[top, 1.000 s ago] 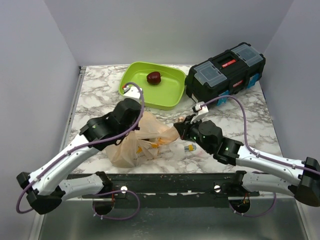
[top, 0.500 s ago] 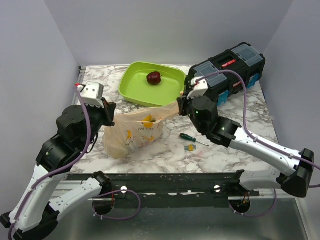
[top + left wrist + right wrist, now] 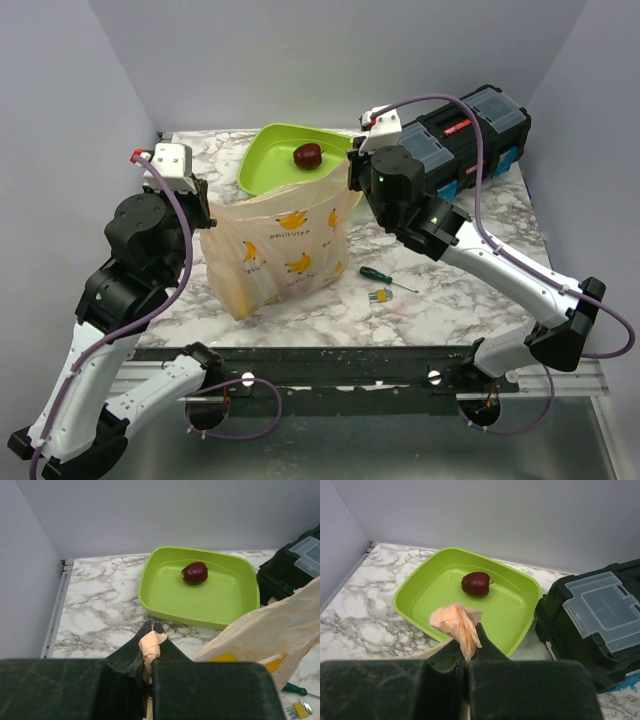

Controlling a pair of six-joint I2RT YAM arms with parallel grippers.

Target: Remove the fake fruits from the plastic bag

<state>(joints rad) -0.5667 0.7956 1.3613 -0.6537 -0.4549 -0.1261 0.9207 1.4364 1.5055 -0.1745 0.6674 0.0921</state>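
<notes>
The left gripper (image 3: 151, 630) is pinched tight on a twist of the plastic bag (image 3: 280, 250). The right gripper (image 3: 466, 649) is clamped the same way on another bunched bit of it. Between them the bag hangs stretched like a sheet, its bottom sagging onto the table (image 3: 185, 180) towards the near edge.

One dark red fruit (image 3: 308, 155) lies in the lime-green tray (image 3: 246, 176) at the far edge, so I'd say the job has barely started. The bag looks weighted at the bottom, but I can't tell what is inside.

There's bare marble to the left of the tray. On the right it's tighter, with a screwdriver (image 3: 378, 273) beside the bag and a black toolbox (image 3: 470, 130) in the far right corner, close behind the right arm.
</notes>
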